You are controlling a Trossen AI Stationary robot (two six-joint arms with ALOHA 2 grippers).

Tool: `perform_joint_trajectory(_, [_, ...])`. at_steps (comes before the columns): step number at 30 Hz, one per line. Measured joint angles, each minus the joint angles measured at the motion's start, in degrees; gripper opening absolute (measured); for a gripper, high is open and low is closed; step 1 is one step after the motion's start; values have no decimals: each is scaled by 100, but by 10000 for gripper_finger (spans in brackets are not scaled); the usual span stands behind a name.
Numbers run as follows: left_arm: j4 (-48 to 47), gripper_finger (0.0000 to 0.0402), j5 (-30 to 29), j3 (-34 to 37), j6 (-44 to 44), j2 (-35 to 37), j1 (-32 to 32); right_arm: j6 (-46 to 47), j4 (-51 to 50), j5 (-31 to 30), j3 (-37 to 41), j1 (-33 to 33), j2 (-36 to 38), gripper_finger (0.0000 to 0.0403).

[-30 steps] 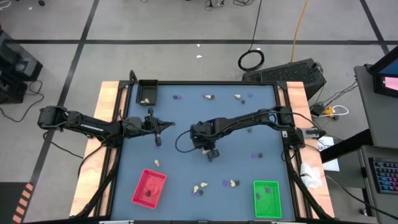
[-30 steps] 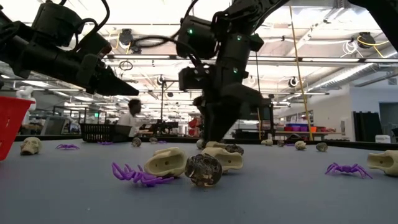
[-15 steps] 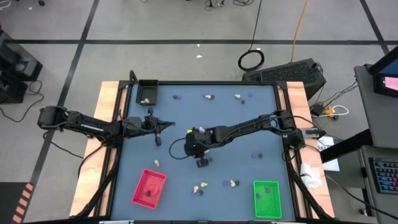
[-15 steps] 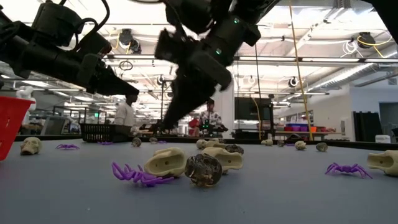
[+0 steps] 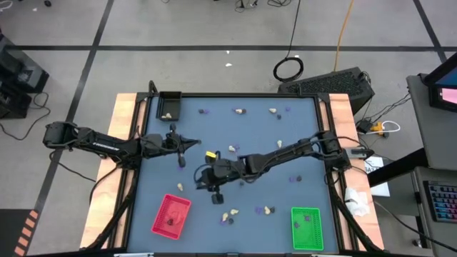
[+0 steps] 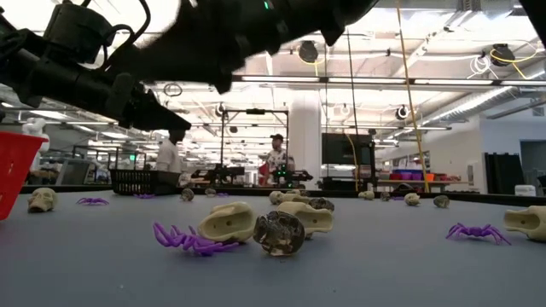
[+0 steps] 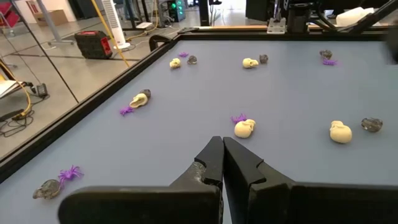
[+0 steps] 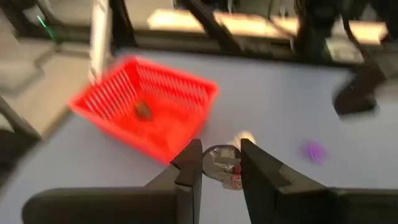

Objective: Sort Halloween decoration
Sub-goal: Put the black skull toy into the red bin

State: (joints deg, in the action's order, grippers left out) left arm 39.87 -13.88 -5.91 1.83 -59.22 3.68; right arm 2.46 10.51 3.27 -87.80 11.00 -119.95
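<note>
Cream, dark and purple Halloween trinkets lie scattered on the blue table. Closest in the low view are a cream lump, a dark lump and a purple bit. My right gripper hangs over the table's middle left, just right of the red tray, and is shut on a dark grey lump. The red tray holds one dark lump. My left gripper waits at the left side, shut and empty. My right gripper pinches the dark grey lump by its two sides between its two fingers. The fingers slant down toward the red tray. The lump is lifted clear of the table.
A black tray with a cream lump sits at the far left corner, a green tray at the near right. A cream lump and a purple bit lie below the right gripper. People stand in the room beyond.
My right gripper has swung toward the table's left and near edges and risen, carrying the dark grey lump. It has tipped from pointing steeply down to a marked slant, toward the red tray.
</note>
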Motion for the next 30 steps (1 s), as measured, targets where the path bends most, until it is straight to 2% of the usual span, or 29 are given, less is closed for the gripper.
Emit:
perform_joint_trajectory(7, [47, 6, -19, 0, -2, 0, 0, 402, 985, -51, -27, 238, -227, 66])
perform_joint_trajectory(11, [52, 6, -61, -4, -1, -1, 0, 440, 1034, -186, -402, 320, -521, 66])
perform_joint_trajectory(22, [14, 6, -151, -2, 2, -2, 0, 463, 196, -87, -2331, 329, -1959, 66])
perform_joint_trajectory(30, [1, 6, -165, -2, 4, -2, 0, 803, -142, 288, -3088, 331, -2671, 66])
